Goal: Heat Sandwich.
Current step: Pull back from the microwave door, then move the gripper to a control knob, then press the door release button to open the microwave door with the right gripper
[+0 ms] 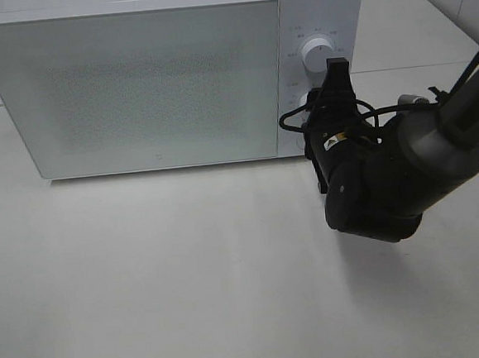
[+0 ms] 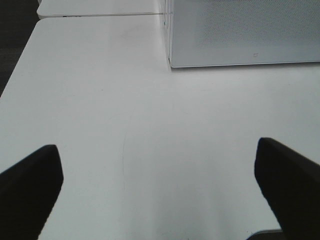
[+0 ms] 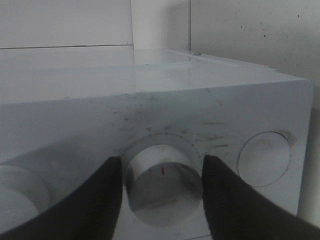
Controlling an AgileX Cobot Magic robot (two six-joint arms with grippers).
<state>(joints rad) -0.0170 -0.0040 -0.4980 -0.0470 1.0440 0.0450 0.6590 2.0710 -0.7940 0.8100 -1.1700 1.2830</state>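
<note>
Right tool [image 3: 162,165] straddling microwave [image 1: 149,78] dial [image 3: 162,185], grip unclear; left tool [image 2: 157,152] wide open, empty, over table [image 2: 100,100] near microwave corner.

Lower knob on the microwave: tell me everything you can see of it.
The lower knob is round, white, plastic-looking, standing out from the microwave's control panel, ringed by tick marks, a small red line on its face. The right pincer's dark fingers flank it closely on both sides; whether they press it I cannot tell.

Matte black arm [image 1: 373,192], looped black cable [image 1: 282,124]
</note>
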